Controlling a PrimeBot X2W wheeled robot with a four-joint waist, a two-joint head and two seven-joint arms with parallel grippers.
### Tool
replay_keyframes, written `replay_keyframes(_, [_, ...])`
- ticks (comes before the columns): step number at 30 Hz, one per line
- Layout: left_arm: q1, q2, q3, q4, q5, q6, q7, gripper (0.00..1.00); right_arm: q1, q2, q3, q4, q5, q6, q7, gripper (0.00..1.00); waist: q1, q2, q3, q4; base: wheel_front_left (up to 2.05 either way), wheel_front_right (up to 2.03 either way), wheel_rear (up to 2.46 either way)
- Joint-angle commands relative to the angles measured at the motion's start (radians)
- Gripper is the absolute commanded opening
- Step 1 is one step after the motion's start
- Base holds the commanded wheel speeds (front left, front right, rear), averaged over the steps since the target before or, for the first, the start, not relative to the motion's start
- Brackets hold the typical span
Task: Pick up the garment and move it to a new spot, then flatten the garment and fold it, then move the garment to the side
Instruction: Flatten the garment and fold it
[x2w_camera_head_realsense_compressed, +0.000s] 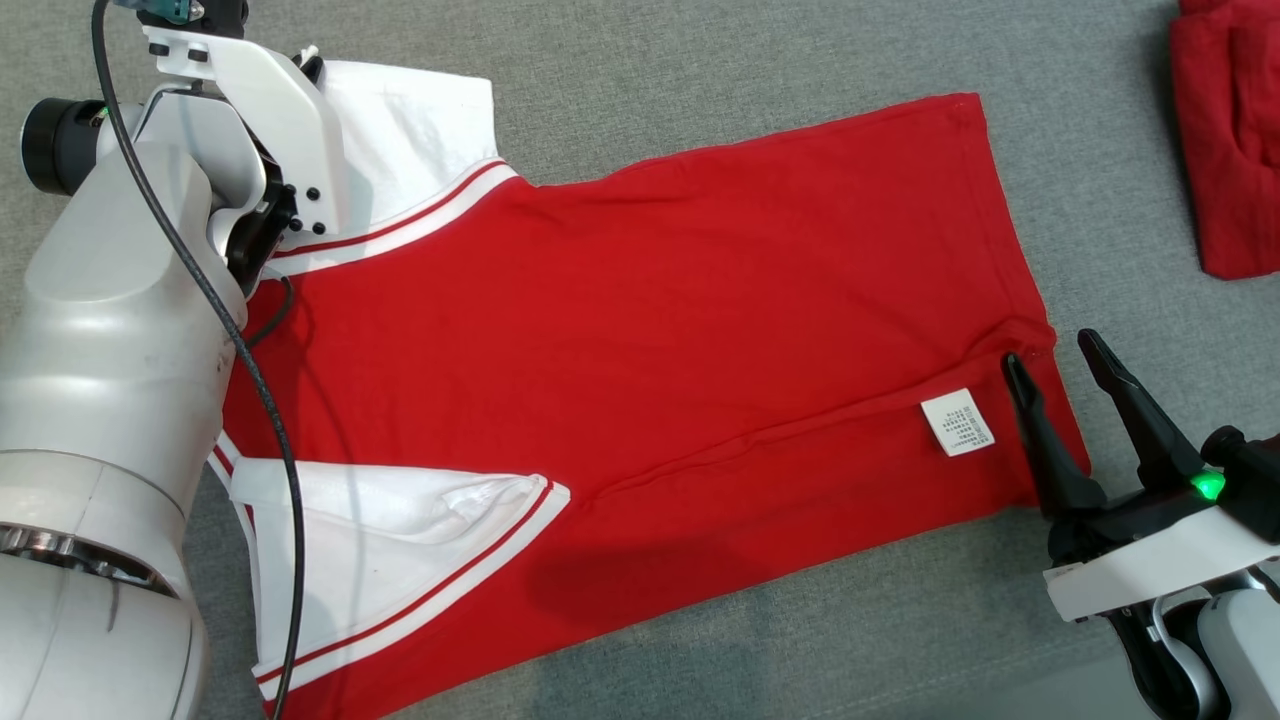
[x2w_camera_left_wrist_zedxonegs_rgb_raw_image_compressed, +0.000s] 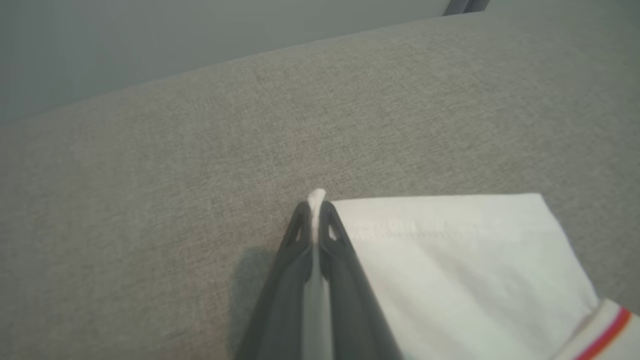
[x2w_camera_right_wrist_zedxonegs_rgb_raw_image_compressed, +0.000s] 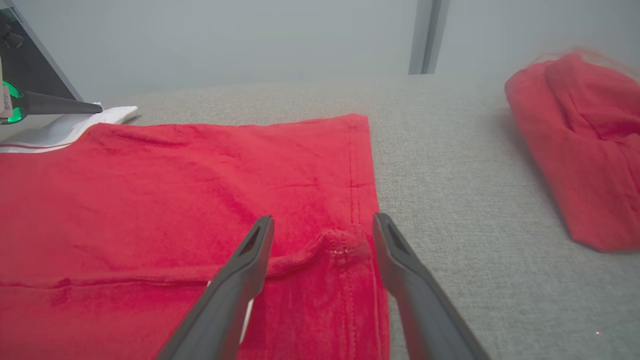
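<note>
Shirt (x2w_camera_head_realsense_compressed: 640, 330), red with 2 white sleeves trimmed in red and white stripes, lay spread flat across the middle of the head view on a grey surface (x2w_camera_head_realsense_compressed: 700, 80), its hem toward the right of the frame and its sleeves toward the left. The upper sleeve (x2w_camera_head_realsense_compressed: 410, 130) sat at the upper left, partly hidden behind the left arm (x2w_camera_head_realsense_compressed: 100, 350), which took up the left edge of the frame with a black cable (x2w_camera_head_realsense_compressed: 240, 350) running down it. In the left wrist view the left gripper (x2w_camera_left_wrist_zedxonegs_rgb_raw_image_compressed: 315, 210) was pressed together on the corner of that sleeve, a sliver of white cloth poking out past the fingertips at the centre of the frame. The other sleeve (x2w_camera_head_realsense_compressed: 380, 560) lay folded in over the red body at the lower left of the head view. At the right of that view the right gripper (x2w_camera_head_realsense_compressed: 1052, 355) stood spread, holding nothing, its 2 fingers straddling the bunched hem (x2w_camera_right_wrist_zedxonegs_rgb_raw_image_compressed: 345, 245) corner, with 1 finger over the red cloth just beside a white label (x2w_camera_head_realsense_compressed: 958, 422). A second red cloth (x2w_camera_head_realsense_compressed: 1230, 130) lay crumpled in the upper right corner, well apart from the shirt.
</note>
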Motion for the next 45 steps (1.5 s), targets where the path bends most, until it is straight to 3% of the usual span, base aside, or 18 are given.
replay_keyframes(1, [-0.048, 0.025, 0.007, -0.013, 0.01, -0.003, -0.008, 0.0, 0.004, -0.021, 0.012, -0.016, 0.004, 0.003, -0.013, 1.0, 0.0, 0.0, 0.0, 0.003, 0.0, 0.0, 0.0])
replay_keyframes(7, [-0.066, 0.017, 0.002, -0.024, -0.003, -0.016, -0.042, 0.0, -0.015, -0.032, 0.0, -0.008, 0.019, 0.003, -0.013, 1.0, 0.0, 0.0, -0.002, 0.025, 0.0, 0.0, 0.0])
replay_keyframes(13, [-0.08, 0.008, 0.004, -0.062, -0.04, -0.024, -0.055, 0.0, -0.093, -0.106, 0.002, -0.003, 0.115, 0.003, 0.021, 1.0, 0.0, 0.0, -0.003, 0.06, 0.0, 0.0, 0.0])
replay_keyframes(21, [-0.076, 0.015, -0.047, -0.209, -0.113, -0.026, -0.014, 0.0, -0.275, -0.24, 0.026, 0.042, 0.416, 0.003, 0.257, 1.0, 0.0, 0.0, 0.017, 0.115, 0.0, 0.0, 0.0])
replay_keyframes(25, [-0.074, 0.028, -0.072, -0.269, -0.141, -0.026, -0.004, 0.0, -0.373, -0.3, 0.055, 0.106, 0.483, 0.003, 0.381, 1.0, 0.0, 0.0, 0.03, 0.136, 0.0, 0.0, 0.0])
replay_keyframes(34, [-0.079, 0.053, -0.107, -0.335, -0.172, -0.026, 0.012, 0.0, -0.527, -0.312, 0.147, 0.25, 0.511, 0.003, 0.515, 1.0, 0.0, 0.0, 0.052, 0.156, 0.0, 0.0, 0.0])
replay_keyframes(45, [-0.081, 0.068, -0.137, -0.368, -0.189, -0.026, 0.025, 0.0, -0.628, -0.302, 0.26, 0.394, 0.536, 0.003, 0.487, 1.0, 0.0, 0.0, 0.067, 0.172, 0.0, 0.0, 0.0])
